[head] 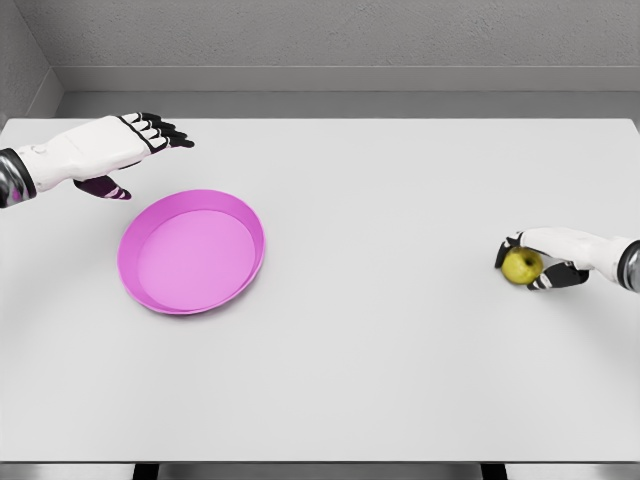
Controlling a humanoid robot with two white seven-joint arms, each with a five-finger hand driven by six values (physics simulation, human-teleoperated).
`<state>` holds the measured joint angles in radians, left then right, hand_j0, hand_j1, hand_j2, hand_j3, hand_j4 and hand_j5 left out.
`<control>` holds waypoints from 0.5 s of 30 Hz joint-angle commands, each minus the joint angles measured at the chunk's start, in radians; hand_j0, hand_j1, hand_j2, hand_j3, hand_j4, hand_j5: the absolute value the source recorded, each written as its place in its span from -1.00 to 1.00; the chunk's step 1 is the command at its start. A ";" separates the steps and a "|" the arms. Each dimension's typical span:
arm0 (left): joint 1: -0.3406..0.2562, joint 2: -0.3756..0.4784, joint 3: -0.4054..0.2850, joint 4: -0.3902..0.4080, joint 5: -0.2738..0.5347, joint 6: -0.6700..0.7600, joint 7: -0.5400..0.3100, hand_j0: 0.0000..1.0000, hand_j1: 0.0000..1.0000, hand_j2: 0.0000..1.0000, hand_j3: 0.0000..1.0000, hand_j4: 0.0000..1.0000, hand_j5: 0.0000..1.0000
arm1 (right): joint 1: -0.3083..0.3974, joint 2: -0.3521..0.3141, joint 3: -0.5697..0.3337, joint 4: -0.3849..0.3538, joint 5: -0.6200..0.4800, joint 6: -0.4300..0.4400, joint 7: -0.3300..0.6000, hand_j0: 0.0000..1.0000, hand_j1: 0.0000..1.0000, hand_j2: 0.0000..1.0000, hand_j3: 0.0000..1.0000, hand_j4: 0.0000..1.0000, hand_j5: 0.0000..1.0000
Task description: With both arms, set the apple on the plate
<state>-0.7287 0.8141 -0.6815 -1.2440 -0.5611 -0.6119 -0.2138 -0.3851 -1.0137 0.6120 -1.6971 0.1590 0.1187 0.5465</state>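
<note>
Looking down from the robot's head, the view took in a wide white table (380,360) against a grey wall, with two white arms reaching in from opposite edges. The right hand (552,258) lay low at the table's far right side, its fingers curled around a yellow-green apple (521,266), which sat at table level (whether it touched the surface or was lifted slightly could not be told). Dark fingertips showed just under and beside the fruit, and the white back of the hand covered its upper right side. Well apart from it, on the left half of the table, rested a round pink plate (150,285) with a raised rim, holding nothing. The left hand (118,150) hovered above the table just beyond the plate's upper left edge, its fingers stretched out flat and pointing toward the right, the black-tipped digits slightly spread and the thumb hanging below the palm, gripping nothing. A broad stretch of bare tabletop separated apple from plate.
</note>
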 commanded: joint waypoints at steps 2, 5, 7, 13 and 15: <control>0.000 0.002 0.002 -0.002 0.006 0.001 0.001 1.00 1.00 1.00 1.00 1.00 1.00 | -0.008 -0.002 0.000 -0.004 -0.003 -0.002 0.001 -0.22 -0.22 -0.22 -0.22 -0.22 -0.22; 0.000 0.002 0.002 0.000 0.006 0.001 0.001 1.00 1.00 1.00 1.00 1.00 1.00 | -0.023 -0.002 0.000 -0.013 -0.003 -0.001 0.001 -0.24 -0.24 -0.24 -0.24 -0.24 -0.24; 0.000 0.000 0.003 -0.002 0.006 0.001 0.001 1.00 1.00 1.00 1.00 1.00 1.00 | -0.032 -0.003 -0.001 -0.016 -0.003 -0.002 0.001 -0.24 -0.24 -0.24 -0.24 -0.24 -0.24; 0.000 0.000 0.003 -0.002 0.006 0.001 0.001 1.00 1.00 1.00 1.00 1.00 1.00 | -0.077 0.000 -0.001 -0.050 -0.001 -0.002 0.001 -0.23 -0.23 -0.23 -0.23 -0.23 -0.23; 0.000 0.000 0.003 -0.002 0.006 0.001 0.001 1.00 1.00 1.00 1.00 1.00 1.00 | -0.092 0.007 -0.001 -0.056 -0.001 -0.004 0.001 -0.23 -0.23 -0.23 -0.23 -0.23 -0.23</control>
<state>-0.7286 0.8137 -0.6792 -1.2455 -0.5612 -0.6119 -0.2138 -0.4771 -1.0093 0.6109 -1.7448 0.1595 0.1160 0.5482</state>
